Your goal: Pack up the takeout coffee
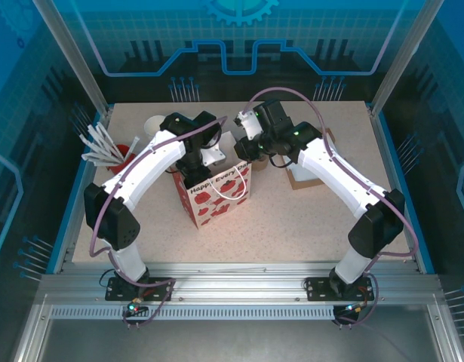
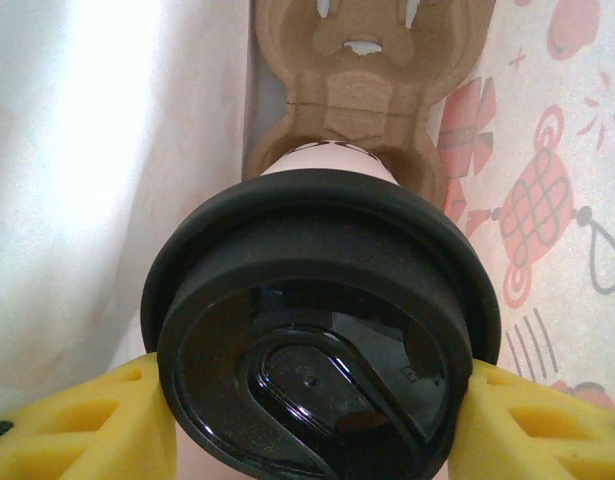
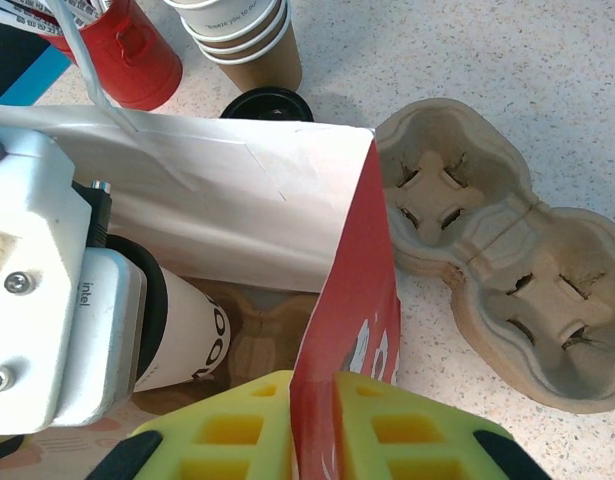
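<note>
I had the left gripper (image 2: 312,425) clasping the pale, black-lidded paper coffee cup (image 2: 317,290) inside the red-and-white paper bag (image 3: 352,290) — the right gripper (image 3: 312,420) pinching that bag's red wall.

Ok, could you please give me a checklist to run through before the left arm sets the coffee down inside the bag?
1. Left gripper clamped on the takeout coffee: ok.
2. Lid on the cup: ok.
3. Right gripper pinching the bag wall, mouth open: ok.
4. Carrier tray lying in the bag beneath the cup: ok.
5. Cup centred over a tray pocket: cannot tell.
6. Cup upright: cannot tell.
</note>
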